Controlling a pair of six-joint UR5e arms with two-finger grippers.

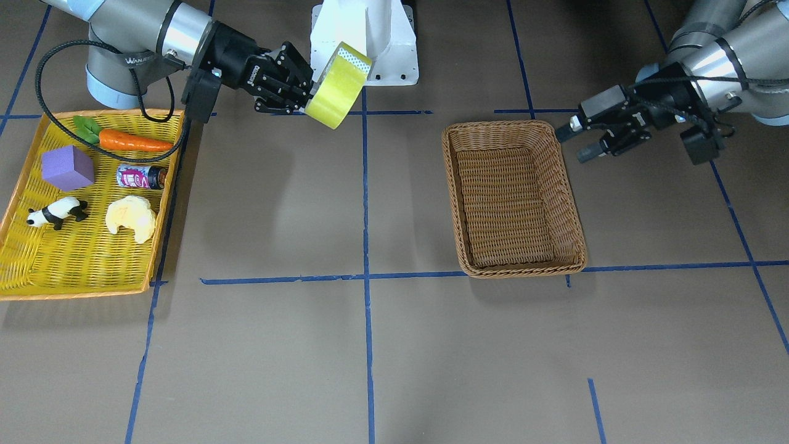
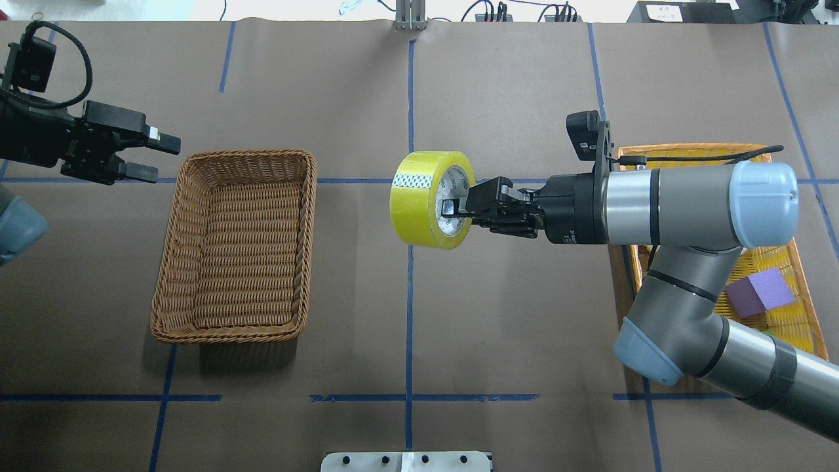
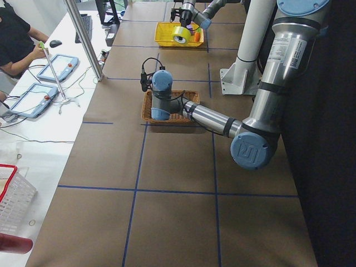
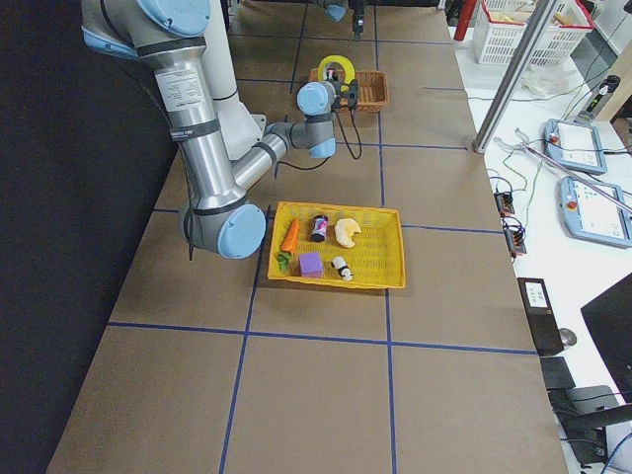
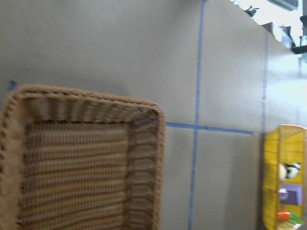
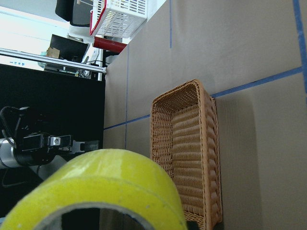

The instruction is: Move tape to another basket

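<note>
The yellow-green tape roll (image 2: pixel 429 206) hangs in the air over the middle of the table, held on edge. My right gripper (image 2: pixel 453 214) is shut on the tape, with one finger inside the core and one outside; it also shows in the front view (image 1: pixel 308 92) with the tape (image 1: pixel 338 86). The tape fills the bottom of the right wrist view (image 6: pixel 110 177). The brown wicker basket (image 2: pixel 246 156) stands empty to the tape's left, apart from it. My left gripper (image 2: pixel 154 157) is open and empty, just beyond the basket's far left corner.
A shallow yellow tray (image 1: pixel 24 265) with an orange rim lies under my right arm. It holds a carrot (image 1: pixel 132 142), a purple cube (image 1: pixel 68 168), a small can (image 1: pixel 142 177), a panda figure (image 1: pixel 57 213) and a croissant toy (image 1: pixel 130 219). Blue tape lines cross the brown table.
</note>
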